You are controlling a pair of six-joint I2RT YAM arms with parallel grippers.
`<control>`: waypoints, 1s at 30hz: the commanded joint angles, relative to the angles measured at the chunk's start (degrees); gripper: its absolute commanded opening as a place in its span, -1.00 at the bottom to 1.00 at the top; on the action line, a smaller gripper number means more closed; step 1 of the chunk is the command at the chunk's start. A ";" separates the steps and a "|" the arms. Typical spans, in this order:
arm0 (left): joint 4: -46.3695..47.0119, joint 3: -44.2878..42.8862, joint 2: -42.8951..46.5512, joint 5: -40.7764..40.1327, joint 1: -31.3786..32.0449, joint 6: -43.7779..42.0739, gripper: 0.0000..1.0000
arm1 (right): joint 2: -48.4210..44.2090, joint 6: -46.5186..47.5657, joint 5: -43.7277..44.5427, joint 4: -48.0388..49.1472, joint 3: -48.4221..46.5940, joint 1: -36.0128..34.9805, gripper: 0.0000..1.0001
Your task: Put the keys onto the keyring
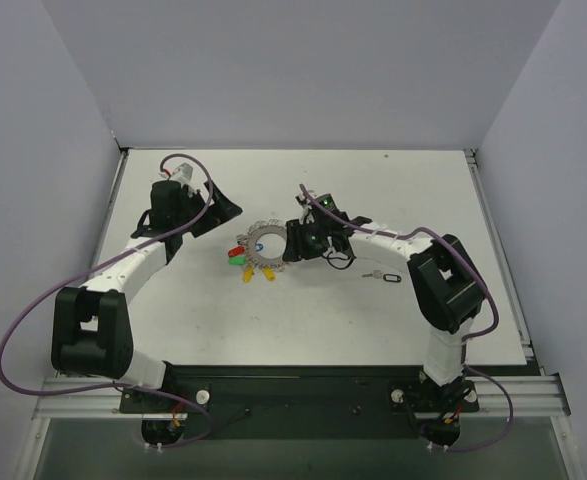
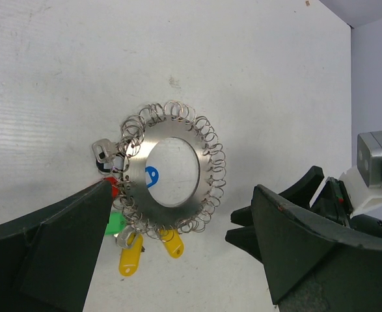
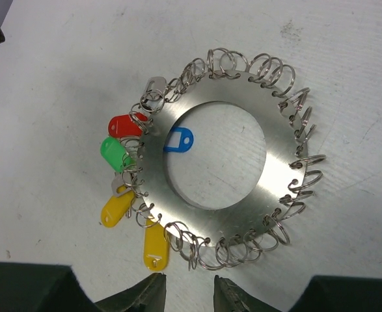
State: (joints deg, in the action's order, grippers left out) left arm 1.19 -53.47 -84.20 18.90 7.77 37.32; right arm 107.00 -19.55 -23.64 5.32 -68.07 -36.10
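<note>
The keyring is a flat silvery disc with a big hole and many small wire loops round its rim, lying on the white table. Keys with red, green and yellow heads hang at its left rim, and a blue tag lies inside the hole. My right gripper is just short of the ring's near rim, jaws a little apart with nothing between them. My left gripper hovers up-left of the keyring, wide open and empty. From above, the keyring lies between both grippers.
A small loose key lies on the table to the right of the right gripper, beside its forearm. The left gripper is up-left of the ring. Grey walls close in the back and sides.
</note>
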 commanded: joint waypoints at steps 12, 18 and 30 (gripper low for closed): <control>3.99 -0.32 1.06 1.85 -0.30 0.38 0.95 | 6.38 -2.60 -0.18 -4.88 -6.46 -1.70 -0.31; 4.00 -0.32 1.15 1.85 -0.39 0.38 0.95 | 7.34 -2.86 -0.53 -5.06 -6.81 -1.96 -0.33; 3.91 -0.23 1.32 1.93 -0.30 0.38 0.95 | 9.01 -3.48 0.17 -4.88 -7.42 -2.31 -0.56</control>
State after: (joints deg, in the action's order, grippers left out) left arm 2.02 -53.45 -84.20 20.01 7.77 37.32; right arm 114.74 -22.52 -24.27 1.39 -73.56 -37.98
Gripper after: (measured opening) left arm 0.974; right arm 0.278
